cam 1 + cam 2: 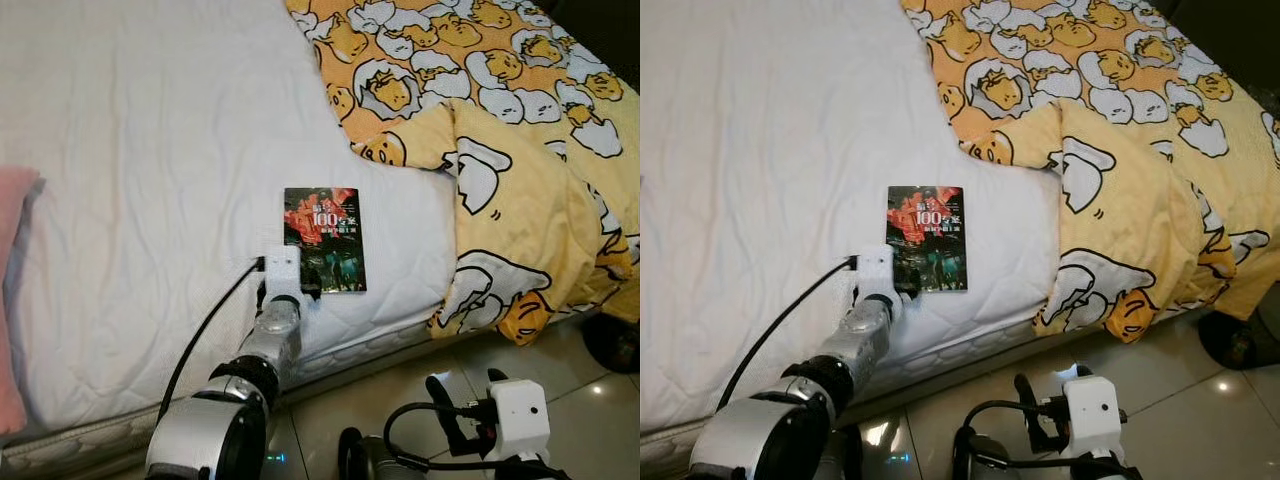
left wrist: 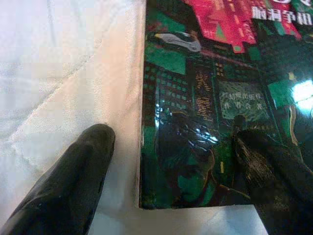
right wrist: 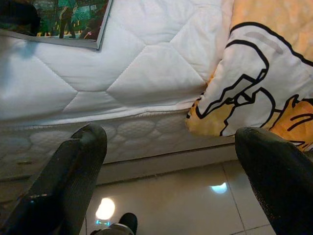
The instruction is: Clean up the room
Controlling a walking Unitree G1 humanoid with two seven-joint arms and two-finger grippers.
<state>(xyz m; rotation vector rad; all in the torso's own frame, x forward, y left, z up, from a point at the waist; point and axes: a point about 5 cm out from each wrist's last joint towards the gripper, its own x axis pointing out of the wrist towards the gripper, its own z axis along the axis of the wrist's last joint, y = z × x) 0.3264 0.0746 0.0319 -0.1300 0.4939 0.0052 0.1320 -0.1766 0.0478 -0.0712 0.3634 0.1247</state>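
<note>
Early going in this tidy-up, I'd say: the book (image 1: 325, 240) lies flat on the white mattress (image 1: 140, 200) near its front edge, just beside the rumpled yellow duvet (image 1: 520, 180), nothing lifted yet and the bedding unmade. The left gripper (image 2: 171, 156) is down at the book's near corner, spread wide, one finger (image 2: 73, 181) on the mattress beside the spine edge and the other on the glossy cover, while the right gripper (image 3: 171, 161) hangs high over the tiled floor (image 1: 420, 380), fingers wide and empty
</note>
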